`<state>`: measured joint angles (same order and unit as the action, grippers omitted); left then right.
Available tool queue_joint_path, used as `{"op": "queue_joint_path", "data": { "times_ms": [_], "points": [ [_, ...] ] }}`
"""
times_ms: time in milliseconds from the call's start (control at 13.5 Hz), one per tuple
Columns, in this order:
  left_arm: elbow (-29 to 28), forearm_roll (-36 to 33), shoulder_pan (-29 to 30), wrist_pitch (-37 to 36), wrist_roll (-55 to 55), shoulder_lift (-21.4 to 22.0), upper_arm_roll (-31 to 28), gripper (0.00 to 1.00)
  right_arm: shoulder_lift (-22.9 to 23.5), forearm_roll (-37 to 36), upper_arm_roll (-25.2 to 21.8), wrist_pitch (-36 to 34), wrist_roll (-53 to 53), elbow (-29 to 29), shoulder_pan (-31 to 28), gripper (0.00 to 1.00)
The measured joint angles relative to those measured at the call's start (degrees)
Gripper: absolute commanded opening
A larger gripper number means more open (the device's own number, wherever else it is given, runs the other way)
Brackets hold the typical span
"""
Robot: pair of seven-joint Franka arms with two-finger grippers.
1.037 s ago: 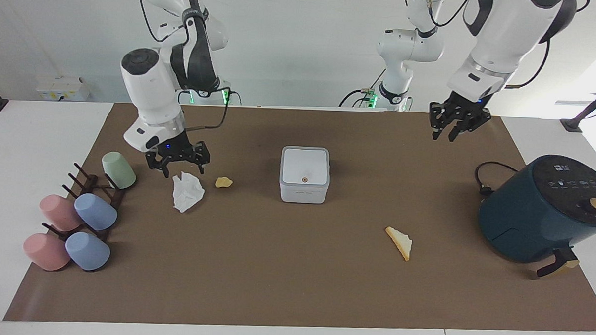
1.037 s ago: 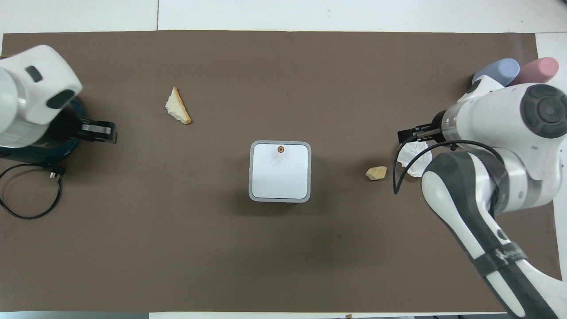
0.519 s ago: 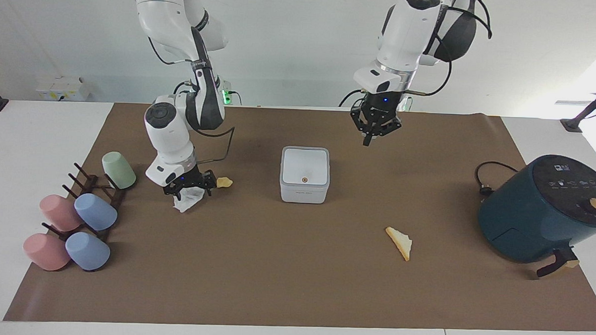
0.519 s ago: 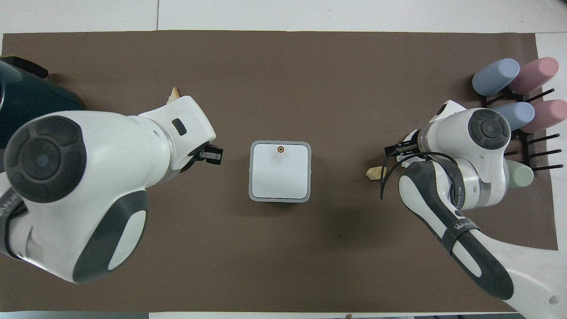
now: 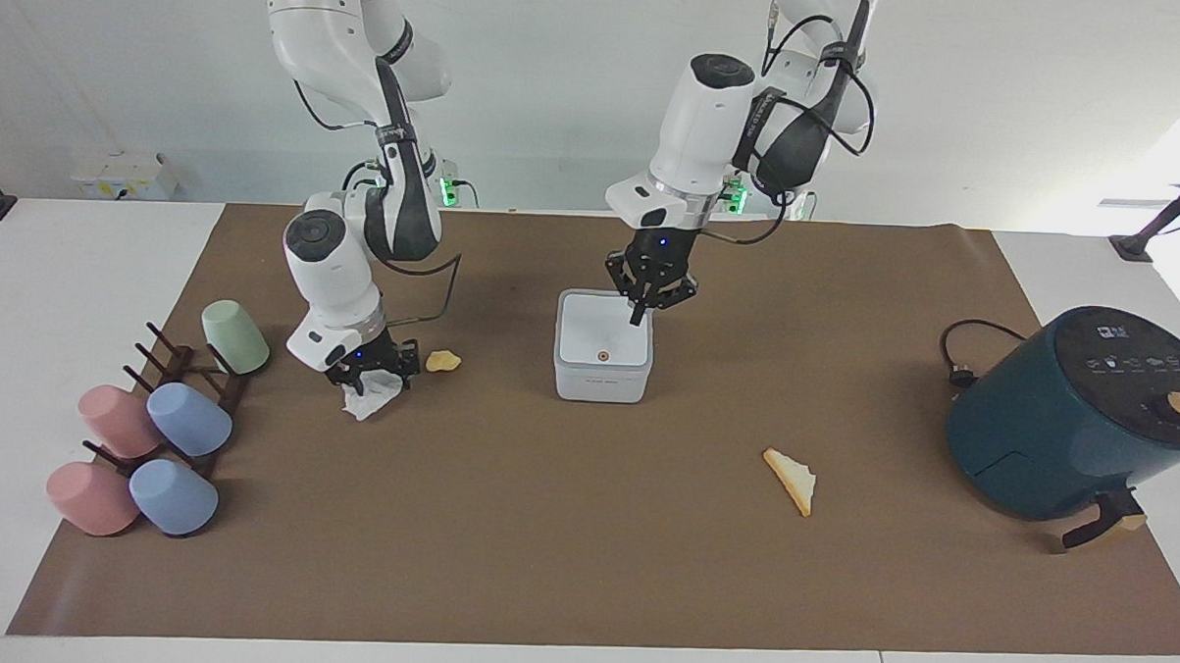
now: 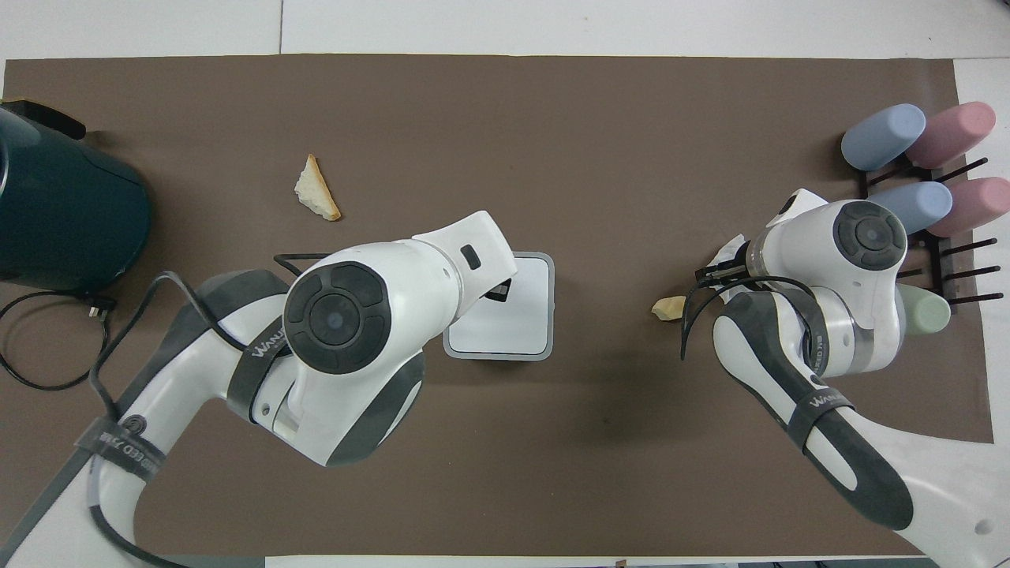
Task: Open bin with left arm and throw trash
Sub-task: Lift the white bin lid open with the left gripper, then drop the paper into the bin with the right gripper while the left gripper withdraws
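Centrally on the brown mat [image 5: 582,567] stands the white bin [image 5: 602,371], lid closed, orange dot toward its edge farthest from the robots; the left gripper [image 5: 639,318], fingertips pressed together and holding nothing, points down over the lid's half farthest from the robots, on the left arm's side, contact not discernible. Toward the right arm's end, the right gripper [image 5: 371,375] is lowered onto the crumpled tissue [image 5: 367,399]; whether its fingers have closed on the paper cannot be told. A yellow-tan food lump [image 5: 443,362] lies just beside it, between tissue and bin. The toast triangle [image 5: 791,481] lies farther from the robots than the bin, toward the dark-teal air fryer [image 5: 1078,417] with its coiled cord [image 6: 47,347]. Pastel cups [image 5: 145,434] rest on a rack beside the tissue. From overhead, the left arm's wrist [image 6: 394,292] hides the bin's dot and much of the lid, and the right arm's wrist [image 6: 836,260] covers most of the tissue; only the facing view shows both grippers' tips
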<state>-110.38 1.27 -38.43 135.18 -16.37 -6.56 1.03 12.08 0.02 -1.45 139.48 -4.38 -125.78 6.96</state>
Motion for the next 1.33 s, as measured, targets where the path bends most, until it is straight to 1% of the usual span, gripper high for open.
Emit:
{"op": "queue_joint_path", "data": {
  "times_ms": [74,222,370,519,667,815,963,1185,1333],
  "points": [
    [0.00,0.00,-0.13,2.20,-0.01,-1.59,-0.03,0.00,0.00,0.00,0.00,-0.01,-0.17,-0.16,0.00,0.00],
    [0.02,0.00,-0.13,5.61,-0.01,-4.36,-0.19,0.00,-0.01,0.00,0.00,-0.69,-0.66,-0.05,-0.01,0.00],
    [-0.01,0.00,-0.49,6.23,-0.01,-5.85,-0.09,0.00,-0.04,0.00,0.02,-3.44,-0.70,1.25,0.00,0.00],
    [-0.24,-0.01,-1.39,6.25,-0.01,-5.69,-0.13,0.00,-0.11,0.00,0.10,-7.82,-0.71,4.35,0.16,0.00],
    [-0.31,0.00,-2.08,4.14,-0.01,-5.12,-0.16,0.00,-0.28,0.74,0.39,-14.44,-0.71,9.48,0.42,0.00],
    [-0.08,0.00,-2.15,-1.78,-0.01,-3.44,-0.24,0.00,-0.47,5.52,0.80,-22.68,-0.42,16.71,1.37,0.00],
    [-0.11,0.00,-1.70,-10.93,-0.01,0.16,-0.77,0.00,-0.51,8.59,1.03,-28.50,2.02,22.85,2.14,0.00],
    [-0.23,-0.01,2.47,-23.30,0.10,7.22,-1.32,0.00,-0.29,15.83,1.27,-29.90,7.46,25.60,3.10,0.00],
    [-0.38,-0.02,7.35,-28.64,0.57,11.41,-1.56,0.00,0.04,22.30,1.34,-29.71,14.72,27.17,4.79,0.00]
  ]
}}
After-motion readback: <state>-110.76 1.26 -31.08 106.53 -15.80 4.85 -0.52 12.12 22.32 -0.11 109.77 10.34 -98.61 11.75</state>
